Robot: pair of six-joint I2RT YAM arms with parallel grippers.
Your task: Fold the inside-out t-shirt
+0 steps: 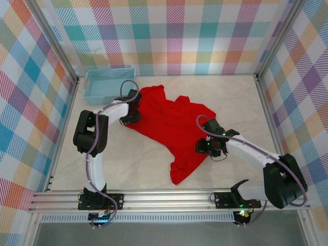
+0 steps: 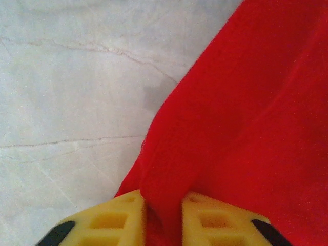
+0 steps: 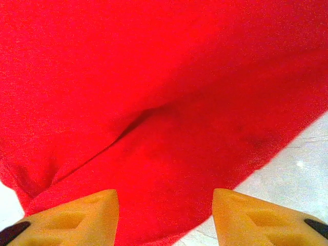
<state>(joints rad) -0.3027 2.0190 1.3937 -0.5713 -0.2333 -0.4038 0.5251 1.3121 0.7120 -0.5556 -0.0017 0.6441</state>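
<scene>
— Where's the shirt?
— On the pale table. The red t-shirt lies rumpled across the middle, its far end near the blue basket at the back left.
— And the grippers?
— The left gripper is nearly closed, pinching a fold at the shirt's left edge. The right gripper hangs over the cloth's right side with its fingers spread, holding nothing.

No readable text, labels or numbers

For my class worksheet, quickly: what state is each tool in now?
Left tool: closed on a fold of the red t-shirt.
Right tool: open over the t-shirt, holding nothing.
</scene>
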